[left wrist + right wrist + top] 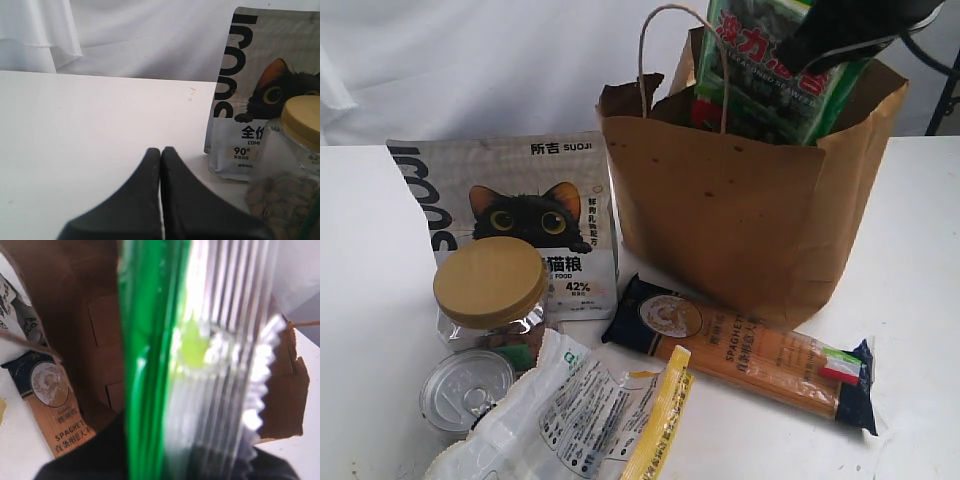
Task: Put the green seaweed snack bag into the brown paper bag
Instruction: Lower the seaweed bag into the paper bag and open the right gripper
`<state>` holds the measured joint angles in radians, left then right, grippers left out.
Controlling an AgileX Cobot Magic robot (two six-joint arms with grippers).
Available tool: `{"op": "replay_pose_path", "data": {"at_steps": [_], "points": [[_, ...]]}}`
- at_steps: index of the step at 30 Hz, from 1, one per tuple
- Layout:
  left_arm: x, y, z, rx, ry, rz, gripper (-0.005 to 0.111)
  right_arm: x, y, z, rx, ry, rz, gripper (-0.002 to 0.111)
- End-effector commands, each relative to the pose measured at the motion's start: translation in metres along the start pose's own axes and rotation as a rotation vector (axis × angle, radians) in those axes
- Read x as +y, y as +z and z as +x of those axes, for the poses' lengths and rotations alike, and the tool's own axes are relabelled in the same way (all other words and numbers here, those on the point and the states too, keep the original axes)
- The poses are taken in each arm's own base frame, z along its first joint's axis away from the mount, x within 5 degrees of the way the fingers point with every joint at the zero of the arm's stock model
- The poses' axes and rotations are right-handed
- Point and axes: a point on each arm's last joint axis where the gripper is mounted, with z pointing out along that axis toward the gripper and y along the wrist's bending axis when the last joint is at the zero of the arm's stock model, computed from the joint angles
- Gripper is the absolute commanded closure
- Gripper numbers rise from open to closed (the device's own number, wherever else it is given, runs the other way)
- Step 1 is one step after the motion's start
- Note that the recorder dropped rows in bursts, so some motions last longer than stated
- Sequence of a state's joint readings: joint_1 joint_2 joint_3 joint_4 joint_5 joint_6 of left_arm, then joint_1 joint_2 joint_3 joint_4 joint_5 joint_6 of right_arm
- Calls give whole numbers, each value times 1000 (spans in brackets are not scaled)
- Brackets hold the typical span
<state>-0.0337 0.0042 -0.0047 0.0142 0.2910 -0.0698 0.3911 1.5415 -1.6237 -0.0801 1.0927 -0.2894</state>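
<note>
A: The right gripper (820, 48) sits high over the tall brown kraft paper bag (740, 210), jaws pinched tight on the top of the flat, glossy green seaweed snack packet (775, 70).

B: The packet hangs upright. Its lower part is down inside the bag's open mouth, and its red characters show above the rim.

A: And the other side?

B: The left gripper (160, 152) is well above the white table (75, 125), jaws pressed together with nothing between them. The grey cat-food pouch (260, 95) stands nearby.
</note>
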Motion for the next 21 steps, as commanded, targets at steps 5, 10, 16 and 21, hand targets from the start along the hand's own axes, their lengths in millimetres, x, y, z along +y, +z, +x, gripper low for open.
{"op": "replay_pose_path", "data": {"at_steps": [5, 10, 16, 21], "points": [[0, 0, 1, -9, -1, 6, 106, -2, 5, -1, -9, 53, 5, 68], [0, 0, 1, -9, -1, 6, 106, -3, 6, -2, -21, 107, 15, 43], [0, 0, 1, -9, -1, 6, 106, -7, -24, -8, -124, 160, 40, 43], [0, 0, 1, -9, -1, 6, 106, -11, -69, -6, -230, 261, 75, 62]]}}
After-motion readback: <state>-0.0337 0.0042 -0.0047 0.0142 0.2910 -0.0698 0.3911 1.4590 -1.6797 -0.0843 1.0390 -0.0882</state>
